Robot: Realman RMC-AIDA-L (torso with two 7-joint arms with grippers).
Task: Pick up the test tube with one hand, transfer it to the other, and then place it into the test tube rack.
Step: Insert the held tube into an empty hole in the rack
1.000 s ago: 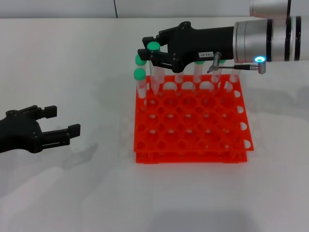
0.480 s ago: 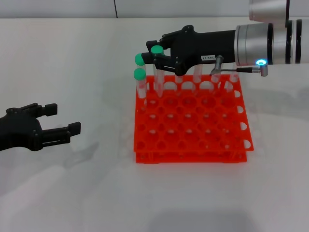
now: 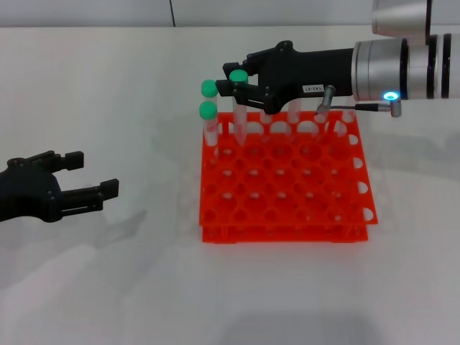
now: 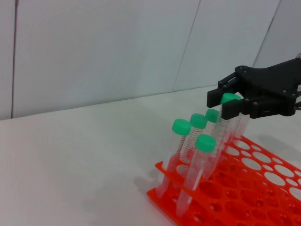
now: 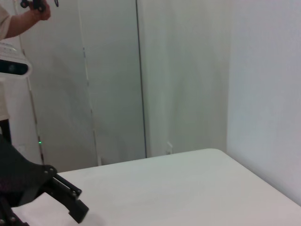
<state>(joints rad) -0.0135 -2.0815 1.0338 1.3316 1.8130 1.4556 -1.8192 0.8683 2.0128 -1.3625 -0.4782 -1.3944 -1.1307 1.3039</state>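
My right tool point(image 3: 228, 79) grips the test tube point(image 3: 239, 108) by its green cap, its lower end just over the rack point(image 3: 287, 180); two capped tubes point(image 3: 208, 115) crowd just beside it. Left tool point(image 3: 90, 183) open, low over the desk point(image 3: 108, 86)

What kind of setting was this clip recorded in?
Probably a robotics test room made up as a lab bench. A bright orange-red plastic test tube rack with green-capped clear tubes stands on a plain white table; pale wall panels sit behind, and a person's arm shows nearby.
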